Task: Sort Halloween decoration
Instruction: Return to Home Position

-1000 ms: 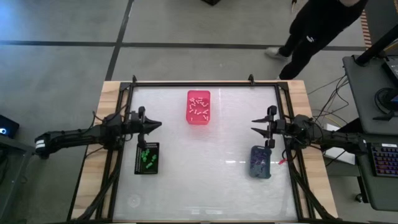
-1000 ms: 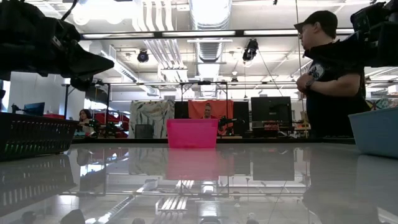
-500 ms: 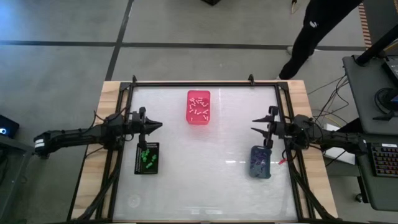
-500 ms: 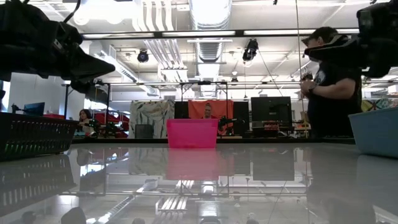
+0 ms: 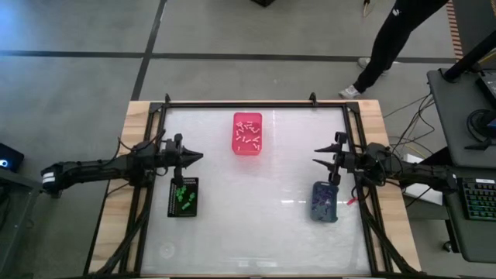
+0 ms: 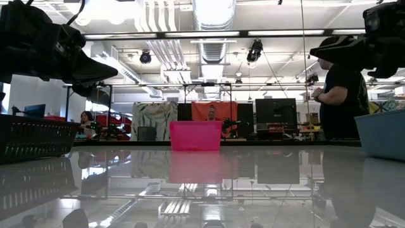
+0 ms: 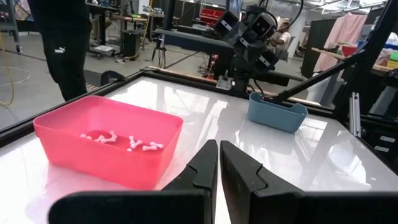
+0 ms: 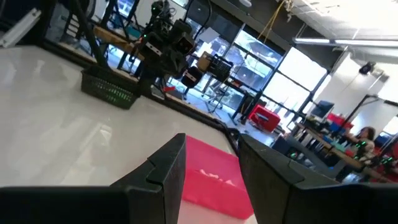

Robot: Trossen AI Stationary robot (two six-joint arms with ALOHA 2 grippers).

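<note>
The Halloween decoration is seen as three lots of tiny pieces, each in its own container on the glossy white surface [image 5: 256, 240]. White bone-shaped pieces [image 5: 248, 138] lie in the pink plastic rectangular bin [image 5: 247, 115] at the far middle. Green pieces [image 5: 183, 195] lie in the black mesh basket [image 5: 183, 213] on the left, and purplish pieces [image 5: 325, 203], barely made out, lie in the grey-blue plastic bin [image 5: 325, 221] on the right. Every piece that can be seen lies in one of these three containers.

The left claw [image 5: 195, 156] is held above the surface just beyond the black mesh basket, its fingers pressed together on nothing. The right claw [image 5: 318, 156] is held just beyond the grey-blue plastic bin, its fingers apart and nothing between them. Both are pointed inward, well apart from each other. A person in dark clothes [image 5: 387, 35] is seen on the floor beyond the far right corner.

The pieces are judged to be very light and stiff, probably moulded plastic, and smooth enough to squirt out of a hard pinch. A bone would best be taken across its thin shaft, with the knobbed ends left free on either side. Where pieces overlap, as they do in the pink bin, two could easily be lifted at once. Being so small and light, a piece could be flicked away by a finger brushing it.
</note>
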